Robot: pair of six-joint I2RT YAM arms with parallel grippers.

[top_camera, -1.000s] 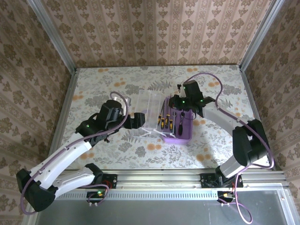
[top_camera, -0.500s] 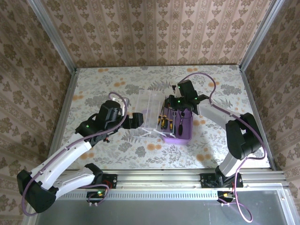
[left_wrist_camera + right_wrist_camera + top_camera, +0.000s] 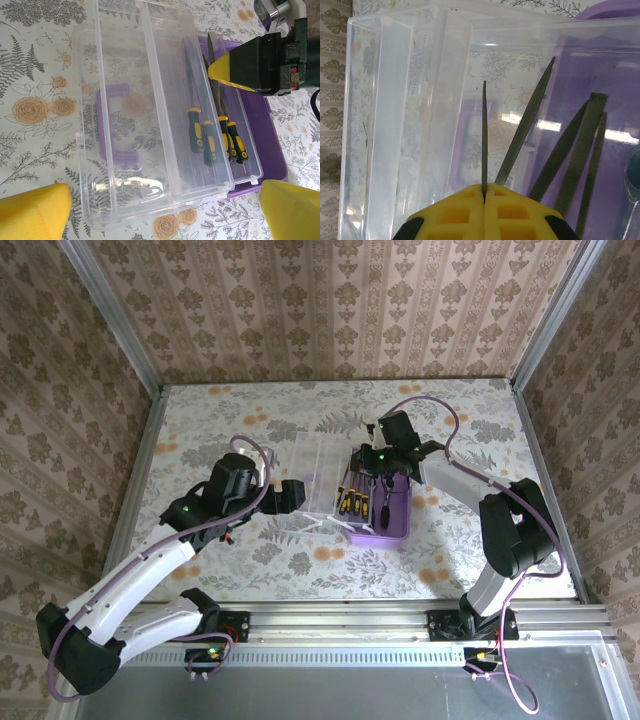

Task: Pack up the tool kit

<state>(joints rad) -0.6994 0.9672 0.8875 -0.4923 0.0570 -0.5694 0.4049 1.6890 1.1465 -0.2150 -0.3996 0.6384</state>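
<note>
Both arms have white shells with chunky black joints, the left arm (image 3: 140,575) same as the right arm (image 3: 455,485). A purple cable (image 3: 430,401) loops off each one, and tiny green lights (image 3: 186,509) glow near the wrists. The finger pads (image 3: 30,212) are bright yellow foam on black bodies, with square waffle pockets up close.

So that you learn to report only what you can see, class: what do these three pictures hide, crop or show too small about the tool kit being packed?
- Right wrist view: the right claw hides the handle of the thin needle file it grips.
- Left wrist view: that claw covers part of the blades of the files lying in the purple box.
- Top external view: the files' teeth are too small to see.
</note>
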